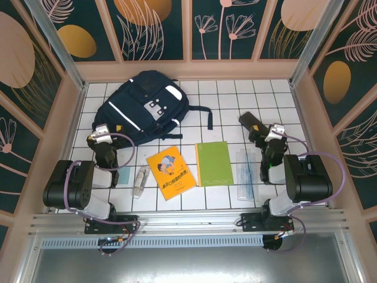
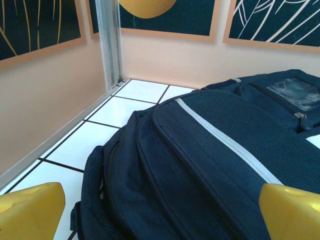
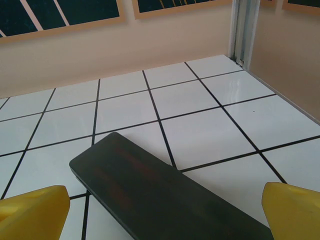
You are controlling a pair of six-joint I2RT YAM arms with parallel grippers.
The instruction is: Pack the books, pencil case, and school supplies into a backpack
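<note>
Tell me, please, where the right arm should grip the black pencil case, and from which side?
Grip the pencil case across its narrow width, near the middle, coming from above. It lies flat on the tiles, long and low, slanted before the open right gripper, so the jaws would probably need turning to straddle its two long edges.

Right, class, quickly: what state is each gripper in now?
Left gripper: open, empty, facing the large navy-blue fabric backpack.
Right gripper: open, empty, facing the small black oblong soft pencil case.
</note>
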